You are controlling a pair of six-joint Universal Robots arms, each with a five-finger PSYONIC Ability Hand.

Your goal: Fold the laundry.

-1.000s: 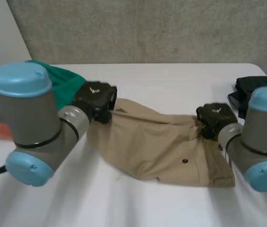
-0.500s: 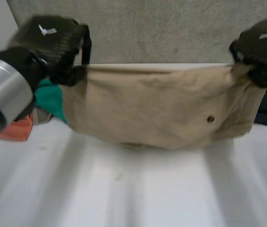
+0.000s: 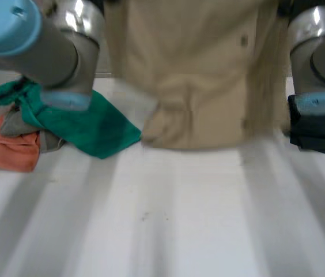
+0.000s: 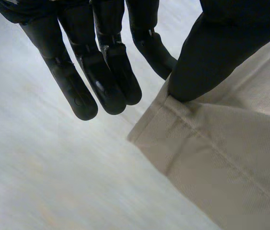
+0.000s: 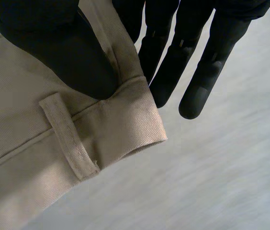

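Left wrist view: the left hand (image 4: 216, 43) pinches a corner of the trousers (image 4: 230, 158) between its thumb and one finger, the thumb tip pressed on the cloth just inside the edge; its other fingers (image 4: 104, 72) hang straight and close together beside that corner, clear of the cloth; the corner is a stitched hem (image 4: 173, 120), a flat doubled band with a seam line along it; the fabric is tan, matte, finely ribbed twill. In the right wrist view the right hand (image 5: 49, 38) clamps the other top corner in the same way, thumb laid on the waistband (image 5: 130, 120) with a finger behind it; the remaining fingers (image 5: 197, 72) are straight, slightly spread and off the cloth; a narrow belt loop (image 5: 70, 139) crosses the waistband just beside the thumb, and the band's end is square-cut. In the head view the trousers hang as a broad sheet between the left arm (image 3: 36, 40) and the right arm (image 3: 318, 46) above the white table (image 3: 162, 225); a small dark button (image 3: 244, 40) sits towards the right arm; the lower edge is bunched in soft folds, and whether it touches the table cannot be told. A green cloth (image 3: 90, 124) lies spread near the left arm, its pointed corner just beside that lower edge; a crumpled orange cloth (image 3: 10, 150) and a grey cloth (image 3: 47, 139) touch it; a black cloth (image 3: 318, 130) lies under the right arm.
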